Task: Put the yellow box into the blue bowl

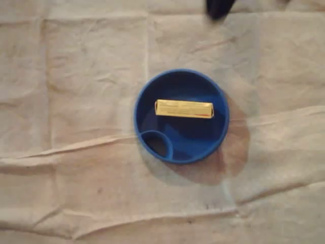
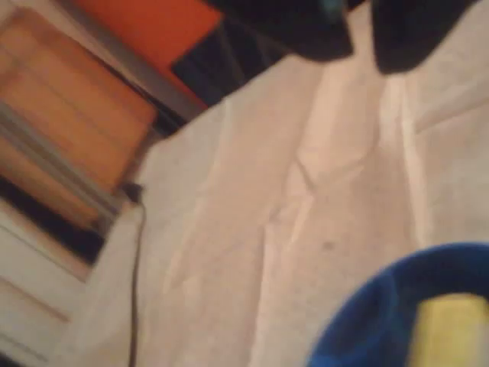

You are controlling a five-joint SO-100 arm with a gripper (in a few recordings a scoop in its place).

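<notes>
Your yellow box (image 1: 184, 109) lies flat in the larger part of the blue bowl (image 1: 144, 99), near the tabletop's middle, so the placing looks done. Your gripper (image 2: 365, 55) hangs by the top edge in the overhead view, fingers parted, holding nothing.

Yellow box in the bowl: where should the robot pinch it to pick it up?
Pinch the yellow box at its middle, across the narrow width, coming straight down from above. It lies flat and long, left to right in the overhead view, and the wall of the blue bowl rings it, so a sideways reach would likely bump the rim.
</notes>
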